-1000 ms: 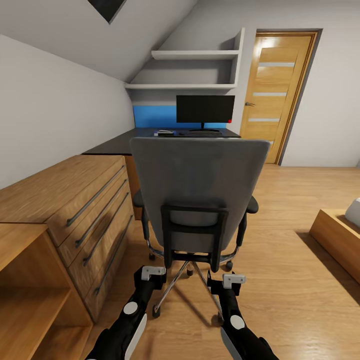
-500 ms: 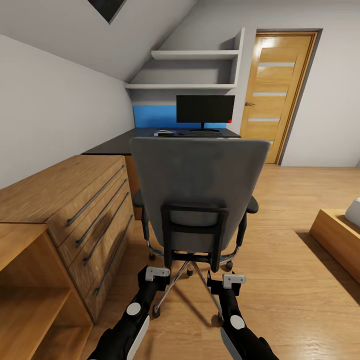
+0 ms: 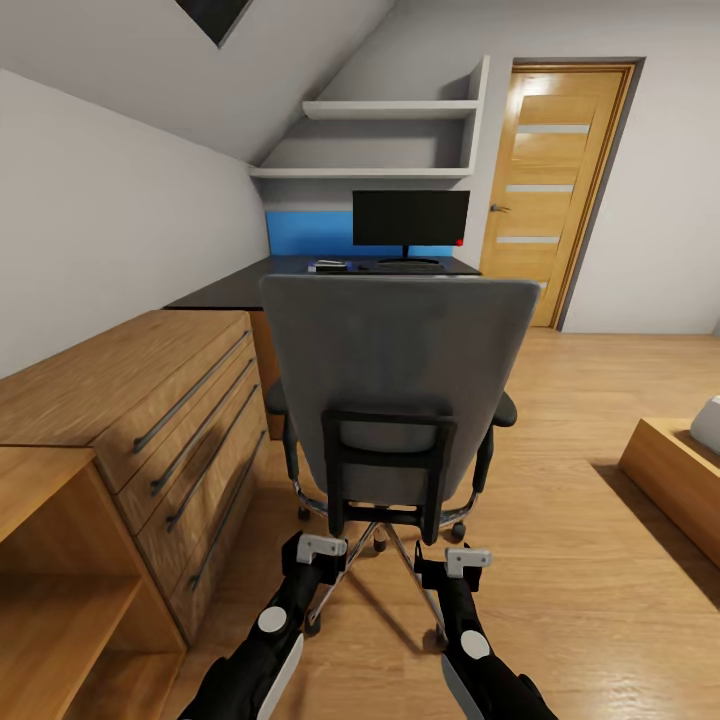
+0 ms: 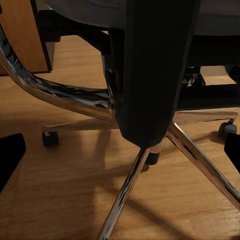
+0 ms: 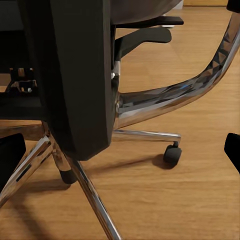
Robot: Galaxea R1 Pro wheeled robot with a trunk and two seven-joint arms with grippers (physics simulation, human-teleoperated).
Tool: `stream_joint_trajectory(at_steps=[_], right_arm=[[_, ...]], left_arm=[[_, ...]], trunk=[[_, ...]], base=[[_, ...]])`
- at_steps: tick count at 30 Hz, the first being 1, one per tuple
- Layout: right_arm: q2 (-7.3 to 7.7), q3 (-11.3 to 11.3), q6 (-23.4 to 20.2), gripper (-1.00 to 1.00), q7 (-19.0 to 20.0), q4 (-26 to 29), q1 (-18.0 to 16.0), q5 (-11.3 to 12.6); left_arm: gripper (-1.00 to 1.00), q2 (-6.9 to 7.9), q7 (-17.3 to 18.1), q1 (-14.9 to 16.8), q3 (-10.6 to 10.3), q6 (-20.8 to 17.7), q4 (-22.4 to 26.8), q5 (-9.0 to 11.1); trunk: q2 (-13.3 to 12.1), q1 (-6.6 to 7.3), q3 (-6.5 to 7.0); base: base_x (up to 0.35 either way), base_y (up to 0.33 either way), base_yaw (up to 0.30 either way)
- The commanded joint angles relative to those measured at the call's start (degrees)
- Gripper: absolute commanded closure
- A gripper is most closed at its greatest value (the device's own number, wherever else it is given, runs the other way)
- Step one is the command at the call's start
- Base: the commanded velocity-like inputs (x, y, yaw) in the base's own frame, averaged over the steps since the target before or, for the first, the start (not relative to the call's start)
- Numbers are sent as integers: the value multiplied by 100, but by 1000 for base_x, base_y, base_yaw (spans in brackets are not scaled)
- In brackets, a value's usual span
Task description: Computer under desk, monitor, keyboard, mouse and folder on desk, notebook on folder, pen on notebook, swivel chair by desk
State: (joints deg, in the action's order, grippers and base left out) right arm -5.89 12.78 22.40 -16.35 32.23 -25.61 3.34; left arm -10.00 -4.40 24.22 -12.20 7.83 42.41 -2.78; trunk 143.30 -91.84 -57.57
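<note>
The grey swivel chair (image 3: pixel 395 370) stands with its back to me, just ahead of both arms. My left gripper (image 3: pixel 320 552) and right gripper (image 3: pixel 455 562) are open, low behind its chrome base (image 3: pixel 385 540). The left wrist view has the black back bracket (image 4: pixel 150 75) between the open left gripper (image 4: pixel 120 155) fingers. The right gripper (image 5: pixel 120 152) frames the same bracket (image 5: pixel 75 75). Beyond the chair, the black desk (image 3: pixel 235 285) carries the monitor (image 3: pixel 410 218) and the keyboard (image 3: pixel 405 266). A small flat dark item (image 3: pixel 330 265) lies beside the keyboard, too small to name. Computer, mouse, folder, notebook and pen are hidden.
A light-wood drawer chest (image 3: pixel 150 420) and an open wooden shelf unit (image 3: pixel 50 580) line the left side close to the chair. A wooden door (image 3: pixel 555 185) is at the back right. A low wooden bed frame (image 3: pixel 675 480) sits at the right. Open wood floor lies right of the chair.
My left gripper has shifted slightly to the right, closer under the chair. The right arm and the chair have not moved.
</note>
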Motion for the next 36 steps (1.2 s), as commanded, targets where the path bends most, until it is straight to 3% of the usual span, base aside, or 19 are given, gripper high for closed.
stream_joint_trajectory(at_steps=[1,36], right_arm=[[4,40,18,-100,-44,-5,-5,35],[6,40,18,-100,-44,-6,-5,35]], left_arm=[[-100,0,-44,3,-14,17,-5,-30],[-100,0,-67,3,-20,11,-13,-24]], trunk=[[2,1,-5],[2,1,-5]], base=[[0,0,0],[59,0,0]])
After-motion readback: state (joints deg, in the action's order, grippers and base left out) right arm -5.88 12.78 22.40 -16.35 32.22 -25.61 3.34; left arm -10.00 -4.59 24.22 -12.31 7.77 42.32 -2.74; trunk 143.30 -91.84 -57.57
